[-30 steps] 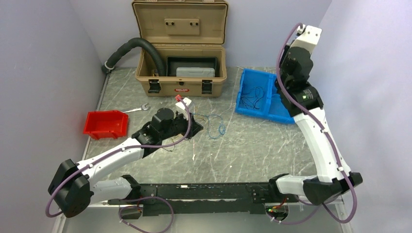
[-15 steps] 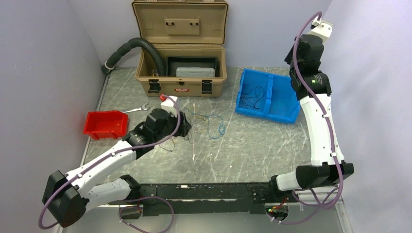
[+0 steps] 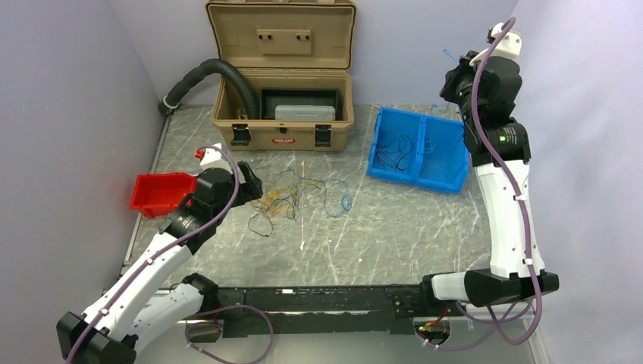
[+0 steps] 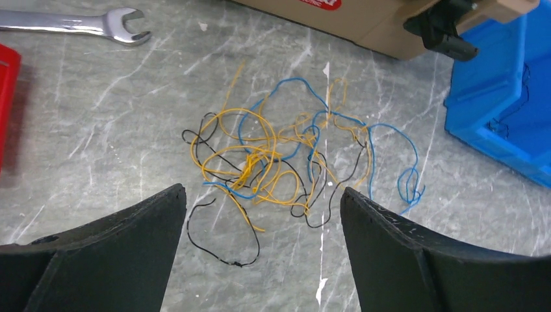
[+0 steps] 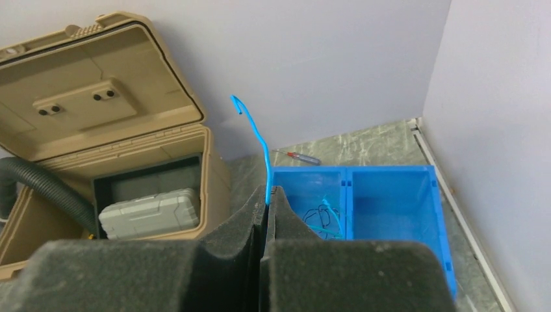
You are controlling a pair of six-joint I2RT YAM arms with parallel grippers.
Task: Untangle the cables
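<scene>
A tangle of thin yellow, blue and black cables [image 3: 296,199] [image 4: 286,162] lies on the grey marbled table in front of the tan case. My left gripper [image 4: 263,201] hovers just left of the tangle, wide open, nothing between its fingers [image 4: 117,240]. My right gripper [image 5: 267,195] is raised high over the blue bin [image 3: 417,148] [image 5: 383,195] at the back right, shut on a single blue cable [image 5: 258,143] whose free end sticks up above the jaws. A few separated cables [image 5: 321,218] lie in the bin's left compartment.
An open tan case [image 3: 282,76] with a grey box inside stands at the back, a black corrugated hose [image 3: 205,76] running into it. A red bin [image 3: 163,193] sits at the left, a wrench [image 4: 71,23] on the table beside it. Walls close both sides.
My left gripper opened wide and drew back to the left. My right arm stayed high over the blue bin with the blue cable.
</scene>
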